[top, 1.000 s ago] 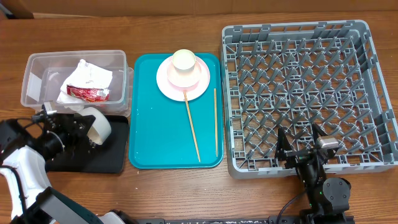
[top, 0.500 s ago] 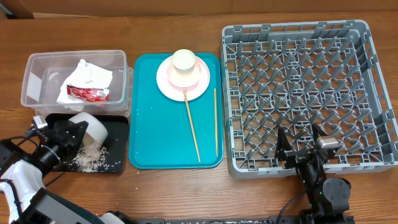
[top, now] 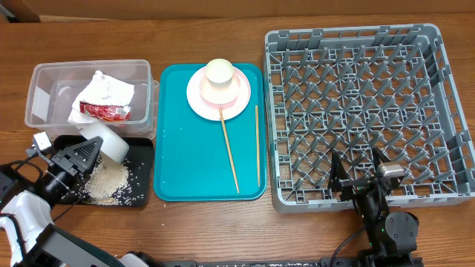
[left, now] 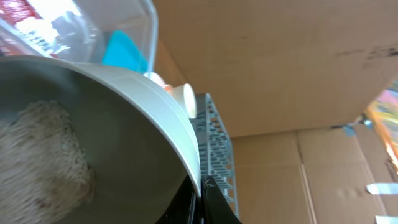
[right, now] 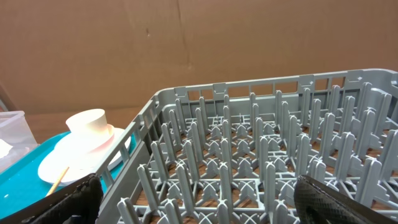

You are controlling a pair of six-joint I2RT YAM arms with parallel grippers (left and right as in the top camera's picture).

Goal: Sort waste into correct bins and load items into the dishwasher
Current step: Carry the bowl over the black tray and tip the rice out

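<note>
More rice [top: 110,184] had spilled onto the black tray [top: 145,150] as my left gripper [top: 87,150], pinching the rim of the white bowl [top: 110,145], tipped it; some remained inside. My right gripper [top: 355,165] idled, spread.

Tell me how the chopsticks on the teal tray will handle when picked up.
The chopsticks look thin and stiff, so probably light but hard to pinch off the flat tray. Lying loose, they may roll or skid if nudged.
</note>
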